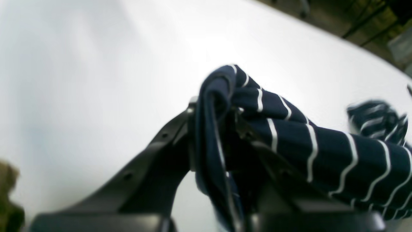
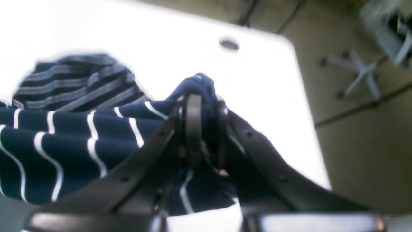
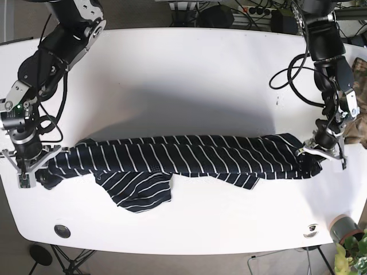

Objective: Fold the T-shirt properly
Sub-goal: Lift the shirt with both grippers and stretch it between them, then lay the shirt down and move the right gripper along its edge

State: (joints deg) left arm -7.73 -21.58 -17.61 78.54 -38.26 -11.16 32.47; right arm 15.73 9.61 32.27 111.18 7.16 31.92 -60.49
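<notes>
A navy T-shirt with thin white stripes (image 3: pixel 183 158) is stretched into a long band across the white table (image 3: pixel 183 74). My left gripper (image 3: pixel 314 153) is shut on its right end; in the left wrist view the gripper (image 1: pixel 214 111) pinches a bunched fold of the shirt (image 1: pixel 322 151). My right gripper (image 3: pixel 41 170) is shut on its left end; in the right wrist view the gripper (image 2: pixel 201 103) clamps the navy cloth (image 2: pixel 64 141). A loose flap of the shirt (image 3: pixel 137 189) hangs toward the front edge.
A round grommet (image 3: pixel 62 231) sits at the table's front left, another (image 3: pixel 311 228) at the front right. A plant pot (image 3: pixel 343 228) stands off the front right corner. Cables (image 3: pixel 289 74) run from the left arm over the table.
</notes>
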